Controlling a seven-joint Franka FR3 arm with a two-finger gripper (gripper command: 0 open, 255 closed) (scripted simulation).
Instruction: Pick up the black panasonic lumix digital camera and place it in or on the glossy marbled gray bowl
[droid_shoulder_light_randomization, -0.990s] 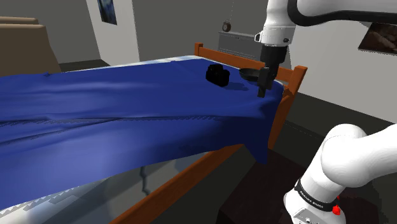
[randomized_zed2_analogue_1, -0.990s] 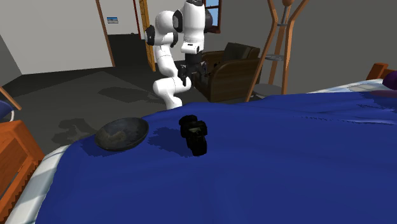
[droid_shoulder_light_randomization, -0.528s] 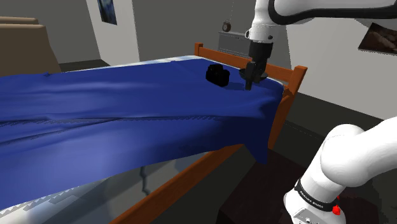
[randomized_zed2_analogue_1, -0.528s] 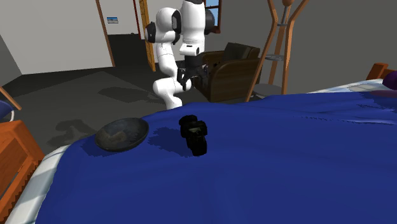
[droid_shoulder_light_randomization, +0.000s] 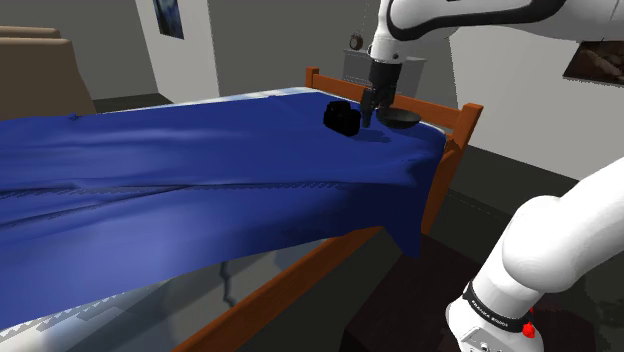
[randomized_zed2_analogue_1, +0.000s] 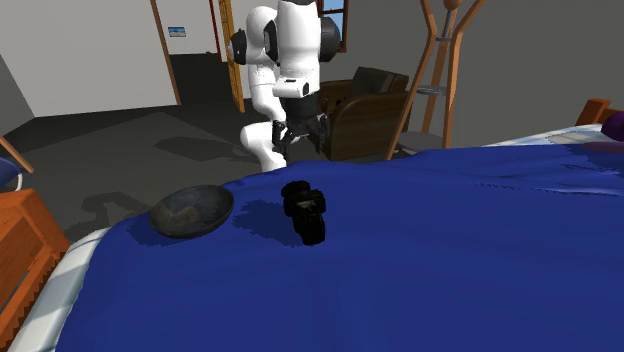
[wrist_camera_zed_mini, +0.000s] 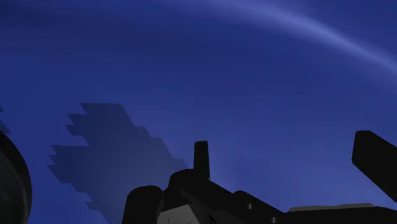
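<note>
Gripper: empty, fingers spread well apart. Within 1 s it had shifted from in front of the bowl to just beside the camera. Camera: on the blue blanket, near the bowl. Status: approach nearly aligned, grasp not yet made.

bowl mostly beyond wrist view's edge

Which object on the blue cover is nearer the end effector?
The black camera, close by the end effector; the gray bowl lies farther off.
</note>
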